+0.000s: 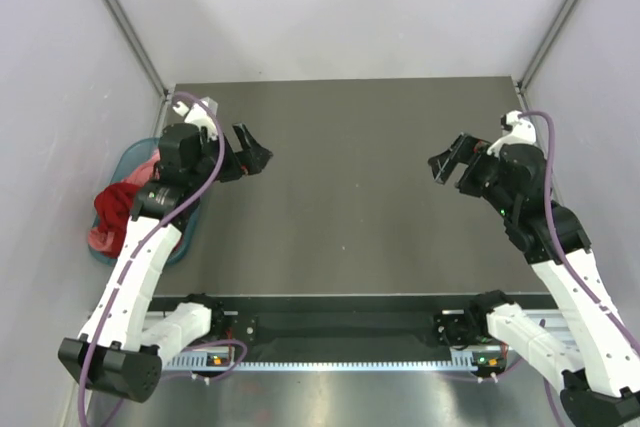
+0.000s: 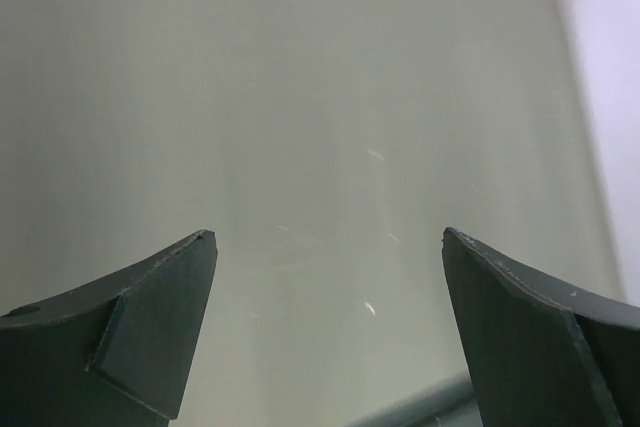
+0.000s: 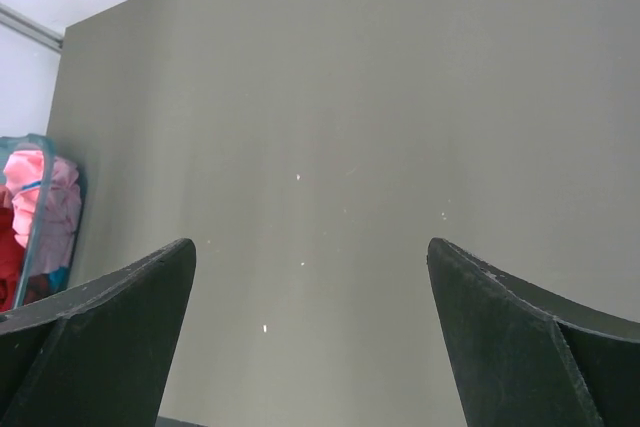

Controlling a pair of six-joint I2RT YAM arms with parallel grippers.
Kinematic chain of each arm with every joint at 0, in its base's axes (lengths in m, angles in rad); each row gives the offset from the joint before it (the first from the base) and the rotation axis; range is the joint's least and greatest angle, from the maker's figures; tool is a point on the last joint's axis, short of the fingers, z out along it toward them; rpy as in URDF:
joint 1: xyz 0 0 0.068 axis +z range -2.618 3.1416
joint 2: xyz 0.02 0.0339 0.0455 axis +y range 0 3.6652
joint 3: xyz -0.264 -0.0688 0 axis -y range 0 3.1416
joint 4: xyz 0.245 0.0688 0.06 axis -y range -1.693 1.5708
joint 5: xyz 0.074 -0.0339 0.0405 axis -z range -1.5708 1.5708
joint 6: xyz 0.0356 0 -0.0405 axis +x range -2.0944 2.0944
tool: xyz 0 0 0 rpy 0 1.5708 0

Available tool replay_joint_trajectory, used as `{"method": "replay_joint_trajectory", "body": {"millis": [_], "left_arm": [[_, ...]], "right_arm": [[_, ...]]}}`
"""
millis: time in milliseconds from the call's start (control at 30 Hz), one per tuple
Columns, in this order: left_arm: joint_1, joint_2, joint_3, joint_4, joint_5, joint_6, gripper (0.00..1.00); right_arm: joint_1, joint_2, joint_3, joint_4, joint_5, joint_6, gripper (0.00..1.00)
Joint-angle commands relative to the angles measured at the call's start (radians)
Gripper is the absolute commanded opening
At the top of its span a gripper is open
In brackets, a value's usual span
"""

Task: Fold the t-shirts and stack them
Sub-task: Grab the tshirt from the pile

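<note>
T-shirts [image 1: 112,215] lie bunched together in the teal basket [image 1: 186,239], at the left edge of the overhead view, against the left wall and by the left edge of the table [image 1: 340,217]. The left arm partly covers the heap. The deep red shirt [image 1: 120,199] is the middle part of the heap in frame. The salmon-pink shirt [image 1: 100,240] shows above and below it, spilling toward the basket's lower-left rim. Both are crumpled, not folded.

In the right wrist view the basket [image 3: 38,209] sits at the far left edge. Pink cloth [image 3: 45,192] is piled above its rim and a strip of red [image 3: 8,252] shows lower at the frame border.

Left gripper [image 1: 255,150]: upper left of the table, just right of the basket, pointing toward the table centre. In its wrist view the gripper [image 2: 328,237] has its jaws spread wide, with only grey table surface showing between them.

Right gripper [image 1: 447,159]: upper right of the table, pointing inward, mirroring the left. In its wrist view the gripper [image 3: 310,242] likewise has its jaws spread wide, with bare table between them.

The two grippers are well apart from each other, and neither touches cloth.
</note>
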Motion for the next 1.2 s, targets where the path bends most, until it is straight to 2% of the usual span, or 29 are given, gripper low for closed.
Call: {"method": "replay_joint_trajectory", "body": {"millis": [0, 167, 200, 267, 433, 567, 667, 800, 900, 1067, 1100, 1167], "left_arm": [[0.003, 0.046, 0.078, -0.114, -0.381, -0.07, 0.99], [0.028, 0.115, 0.116, -0.261, -0.782, -0.167, 0.99], [0.04, 0.123, 0.119, -0.274, -0.892, -0.182, 0.97], [0.098, 0.132, 0.127, -0.309, -0.971, -0.264, 0.91], [0.293, 0.15, 0.113, -0.361, -1.029, -0.436, 0.87], [0.488, 0.179, 0.077, -0.38, -1.016, -0.487, 0.78], [0.513, 0.187, 0.02, -0.382, -0.997, -0.542, 0.79], [0.536, 0.173, -0.089, -0.322, -1.016, -0.623, 0.74], [0.549, 0.169, -0.158, -0.239, -0.976, -0.619, 0.68], [0.551, 0.192, -0.2, -0.196, -1.0, -0.607, 0.61], [0.551, 0.196, -0.201, -0.191, -0.999, -0.605, 0.57], [0.553, 0.199, -0.209, -0.171, -0.979, -0.587, 0.38]], "right_arm": [[-0.005, -0.024, -0.032, 0.015, -0.023, 0.019, 1.0], [-0.003, -0.038, -0.06, 0.018, -0.047, 0.036, 1.0], [-0.005, -0.041, -0.058, 0.017, -0.051, 0.035, 0.99], [-0.005, -0.045, -0.049, 0.014, -0.063, 0.029, 1.0], [-0.003, -0.046, -0.029, 0.012, -0.084, 0.009, 1.0], [-0.005, -0.035, -0.006, -0.005, -0.132, 0.023, 0.99], [-0.005, -0.041, -0.017, 0.004, -0.166, 0.042, 1.0], [-0.005, -0.053, -0.026, 0.008, -0.192, 0.058, 1.0], [-0.005, -0.058, -0.012, -0.003, -0.199, 0.041, 1.0], [-0.005, -0.084, -0.011, -0.008, -0.178, 0.023, 1.0], [-0.005, -0.094, -0.015, -0.003, -0.176, 0.021, 1.0], [-0.005, -0.105, -0.028, 0.014, -0.176, 0.016, 1.0]]}}
